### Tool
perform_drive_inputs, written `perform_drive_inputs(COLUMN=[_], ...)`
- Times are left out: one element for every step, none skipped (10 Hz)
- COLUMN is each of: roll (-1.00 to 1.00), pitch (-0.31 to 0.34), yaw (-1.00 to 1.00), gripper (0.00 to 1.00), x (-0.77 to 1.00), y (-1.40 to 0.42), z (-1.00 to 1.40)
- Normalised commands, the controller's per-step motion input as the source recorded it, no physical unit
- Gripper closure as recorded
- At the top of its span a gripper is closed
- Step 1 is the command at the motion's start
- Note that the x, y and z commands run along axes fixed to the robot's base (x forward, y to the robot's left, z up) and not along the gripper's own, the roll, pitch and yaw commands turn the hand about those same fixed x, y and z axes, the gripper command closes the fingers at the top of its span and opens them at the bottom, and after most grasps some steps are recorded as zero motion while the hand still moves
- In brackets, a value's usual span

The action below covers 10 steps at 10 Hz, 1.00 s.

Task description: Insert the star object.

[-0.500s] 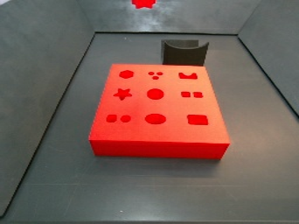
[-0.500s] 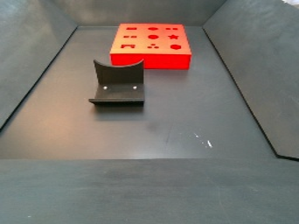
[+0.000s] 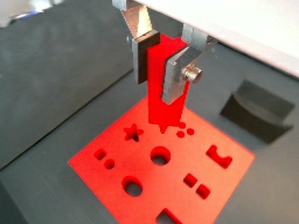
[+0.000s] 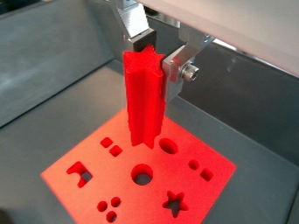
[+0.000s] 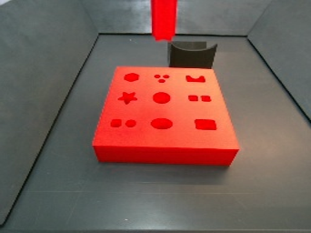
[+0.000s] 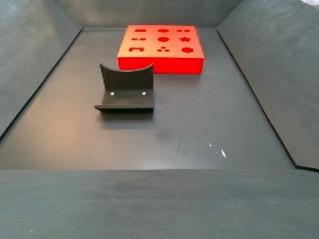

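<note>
Star object [image 4: 143,101]: clamped upright between the silver plates of the gripper [image 3: 165,54], high above the table [image 6: 174,131]; upper end pinched, most of the length hanging free below the fingers [image 3: 176,72]. Seen in both wrist views; in a side view only the lower end [image 5: 163,18] enters at the top edge, over the far end of the red block [image 5: 165,114] and near the dark curved holder [image 5: 192,53]. Not visible at all in the remaining side view.

Handling, as judged: rigid, moulded-looking plastic, light, smooth faces. Ridged star section offers little flat area to the pads, hence risk of twisting or slipping if knocked sideways. Grip high on the shaft appears sensible, leaving the lower tip clear for entry.

Red block: flat on the table, shaped holes facing up. Star hole [image 5: 126,97] on the block's top face, well below the peg; not yet aligned with it, going by the side view. Ridge orientation to be matched to the hole before lowering. Gentle descent advised; jamming likely if tilted.
</note>
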Motion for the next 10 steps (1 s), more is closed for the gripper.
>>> perform_drive_inputs(roll=[-0.08, 0.0, 0.01, 0.0, 0.0, 0.01, 0.0, 0.07, 0.07, 0.06], pitch=[0.0, 0.024, 0.02, 0.0, -0.01, -0.019, -0.034, 0.0, 0.0, -0.006], yaw=[-0.91, -1.0, -0.96, -0.97, -0.93, -0.91, -0.89, -0.84, -0.71, -0.59], gripper=[1.0, 1.0, 1.0, 1.0, 1.0, 1.0, 1.0, 1.0, 1.0, 1.0], x=[0.0, -0.03, -0.17, -0.19, -0.31, -0.34, -0.36, -0.41, -0.5, -0.42], y=[0.0, 0.0, 0.0, 0.0, 0.02, 0.02, 0.04, 0.0, 0.05, 0.02], z=[-0.71, -0.69, -0.5, -0.51, -0.33, -0.26, -0.22, -0.22, -0.28, -0.23])
